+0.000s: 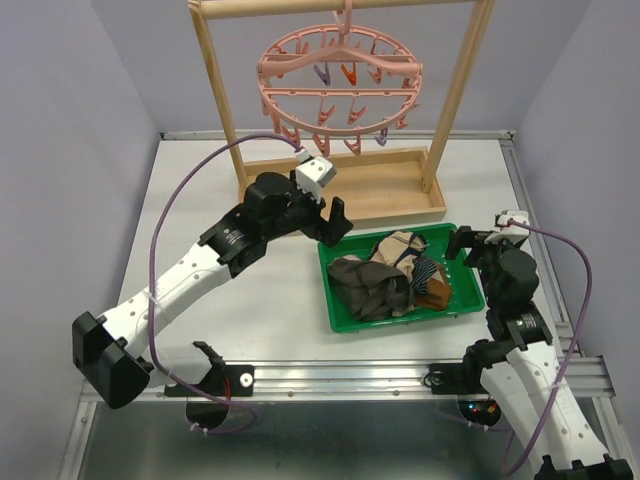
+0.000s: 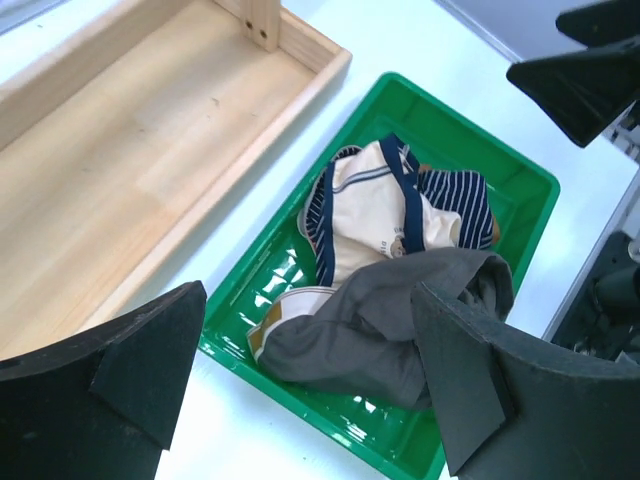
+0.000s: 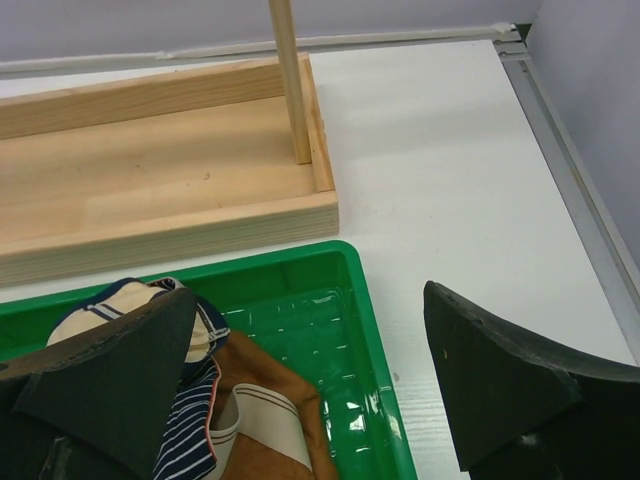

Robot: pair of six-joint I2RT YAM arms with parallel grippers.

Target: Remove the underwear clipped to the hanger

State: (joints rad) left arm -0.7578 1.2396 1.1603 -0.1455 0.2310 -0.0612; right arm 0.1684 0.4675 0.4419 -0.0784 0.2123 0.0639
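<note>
The pink round hanger hangs from the wooden frame's top bar, its clips dangling with no cloth on them. The underwear lies piled in a green tray: dark grey, beige with navy trim, striped navy and brown with a beige waistband. My left gripper is open and empty above the tray's far left corner. My right gripper is open and empty above the tray's right edge.
The tall wooden frame stands on a wooden base tray behind the green tray. A metal rail runs along the table's near edge. Grey walls close in on left and right.
</note>
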